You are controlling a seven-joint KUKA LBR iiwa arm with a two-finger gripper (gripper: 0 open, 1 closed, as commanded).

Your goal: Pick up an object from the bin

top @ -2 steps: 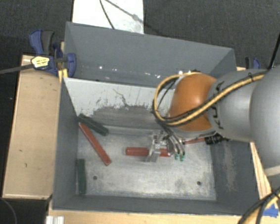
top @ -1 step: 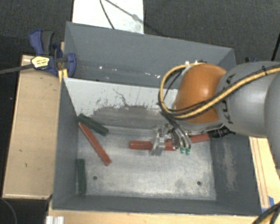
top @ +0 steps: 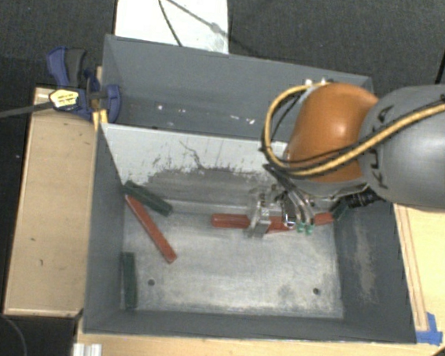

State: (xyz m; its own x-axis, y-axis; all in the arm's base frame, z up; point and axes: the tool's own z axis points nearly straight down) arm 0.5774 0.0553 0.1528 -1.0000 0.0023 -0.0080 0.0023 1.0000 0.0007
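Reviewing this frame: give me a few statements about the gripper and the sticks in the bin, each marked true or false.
1. The gripper is over a red stick near the middle of the bin. True.
2. A dark green stick lies in the bin's near left corner. True.
3. The slanted red stick on the left touches that corner stick. False: bare floor separates them; its far end lies by another green stick.
4. The bin holds a deep heap of things. False: a few sticks lie singly on the floor.
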